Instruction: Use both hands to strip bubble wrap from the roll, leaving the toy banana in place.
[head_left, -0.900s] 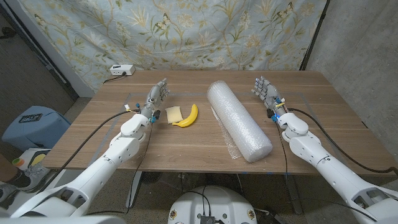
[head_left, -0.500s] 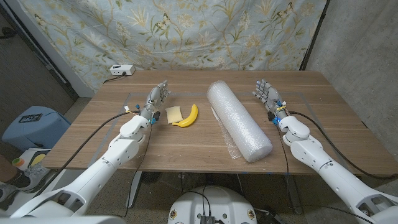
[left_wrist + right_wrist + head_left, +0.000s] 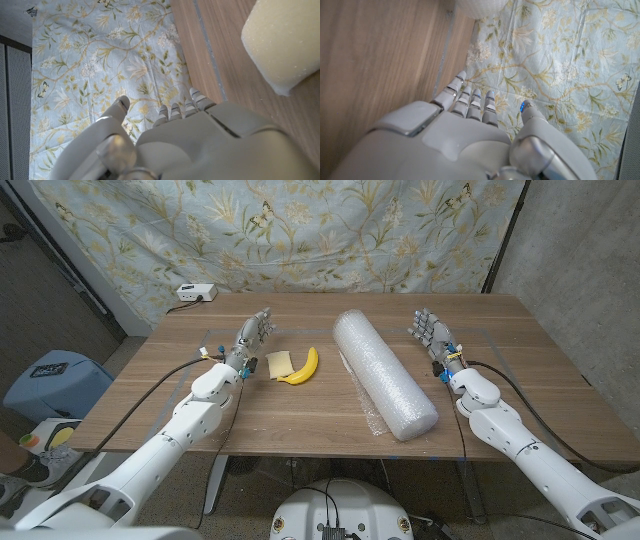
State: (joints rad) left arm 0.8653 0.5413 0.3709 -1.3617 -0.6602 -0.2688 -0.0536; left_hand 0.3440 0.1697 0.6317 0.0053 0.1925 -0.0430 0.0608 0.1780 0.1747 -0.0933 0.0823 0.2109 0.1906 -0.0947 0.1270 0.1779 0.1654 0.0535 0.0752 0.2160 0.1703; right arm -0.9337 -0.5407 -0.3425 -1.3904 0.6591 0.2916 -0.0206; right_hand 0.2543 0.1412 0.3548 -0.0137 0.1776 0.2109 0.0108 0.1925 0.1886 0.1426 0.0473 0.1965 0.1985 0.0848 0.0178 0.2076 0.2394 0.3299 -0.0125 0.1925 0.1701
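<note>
A long roll of bubble wrap (image 3: 384, 372) lies on the wooden table (image 3: 300, 415), running from the middle back toward the front right, with a loose clear flap (image 3: 368, 412) along its near left side. The yellow toy banana (image 3: 300, 367) lies left of the roll, beside a pale yellow sponge-like block (image 3: 280, 362). My left hand (image 3: 253, 337) stands left of that block, fingers apart, holding nothing; the block's corner (image 3: 285, 42) shows in the left wrist view. My right hand (image 3: 428, 331) stands right of the roll's far end, fingers apart and empty; the roll's end (image 3: 477, 6) shows past its fingers (image 3: 470, 100).
A small white box with a cable (image 3: 195, 293) sits at the table's back left corner. A floral cloth (image 3: 300, 230) hangs behind the table. Tape lines (image 3: 490, 340) mark the tabletop near both hands.
My right arm has drifted slightly to the right, away from the roll. The roll, banana, block and left hand have kept their places.
</note>
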